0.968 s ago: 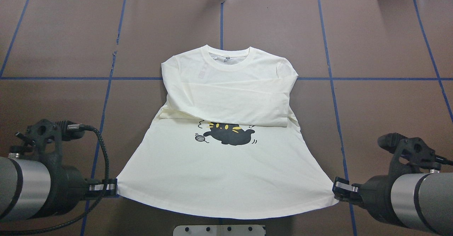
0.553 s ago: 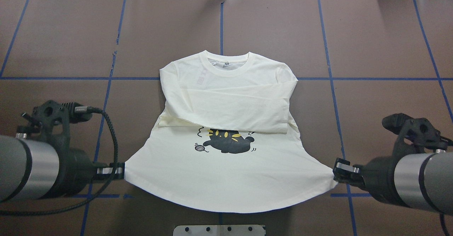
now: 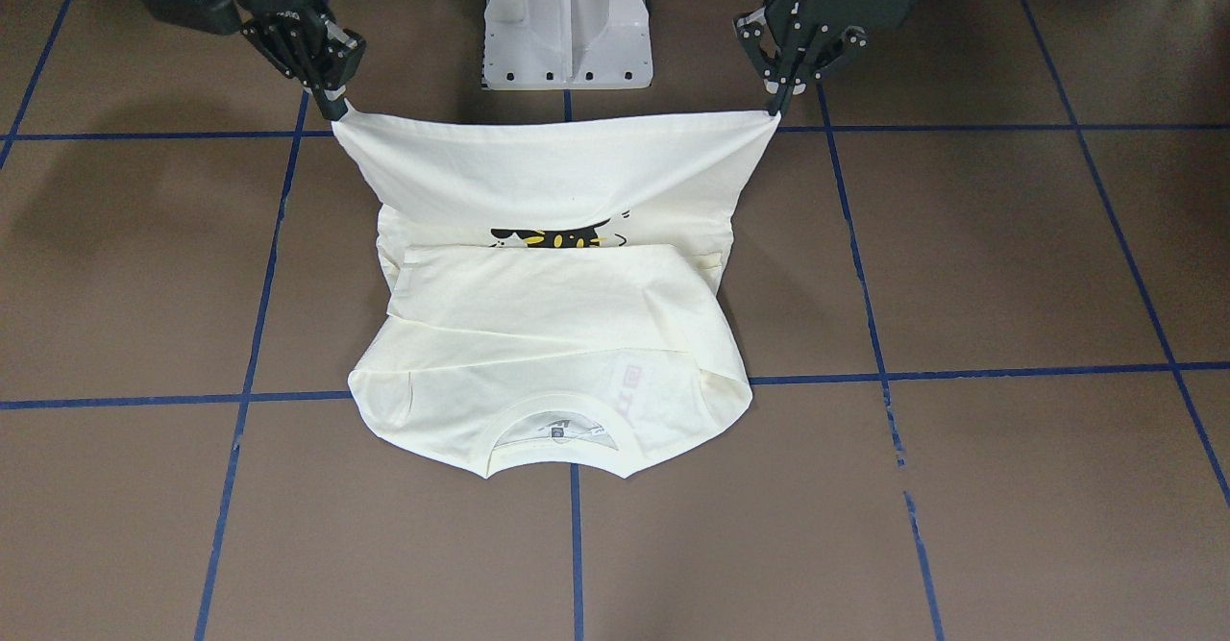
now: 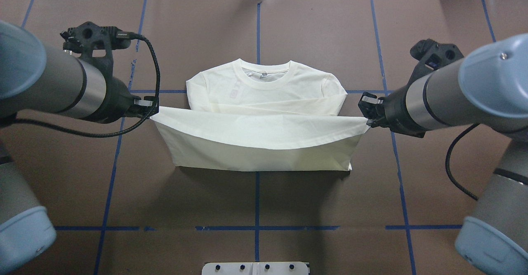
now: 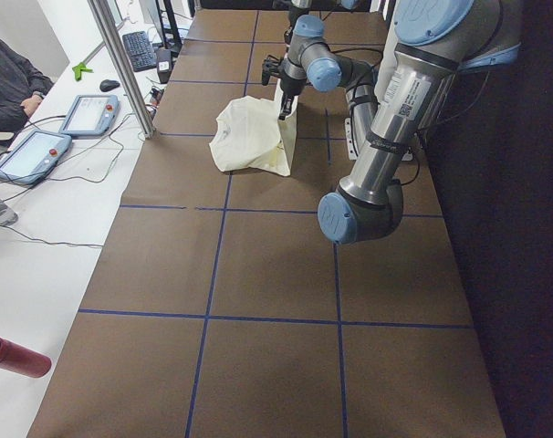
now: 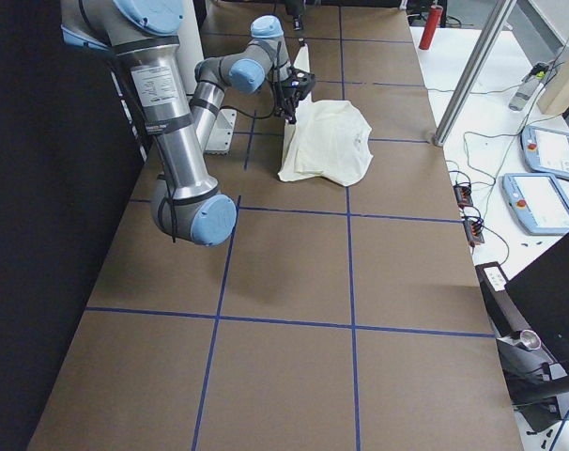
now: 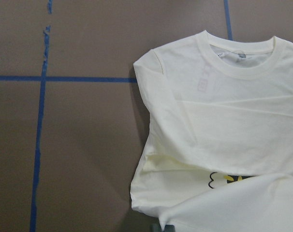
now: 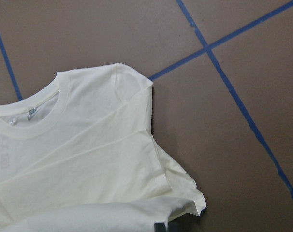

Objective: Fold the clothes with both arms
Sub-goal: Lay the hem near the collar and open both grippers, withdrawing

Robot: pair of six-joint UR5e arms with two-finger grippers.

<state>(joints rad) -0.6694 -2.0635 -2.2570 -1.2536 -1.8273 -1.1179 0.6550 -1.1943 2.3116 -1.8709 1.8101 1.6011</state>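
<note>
Brown worktop (image 4: 330, 31); left gripper (image 4: 151, 106) and right gripper (image 4: 367, 120) jaws pinch hem corners of the cream T-shirt (image 4: 264, 130) mid-frame, collar (image 4: 267, 78) beyond, toward the top.

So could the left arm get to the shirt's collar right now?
Probably not as things stand: the left gripper is shut on a hem corner of the T-shirt, held up off the table. The way to the collar looks free, but it would have to let go first.
</note>
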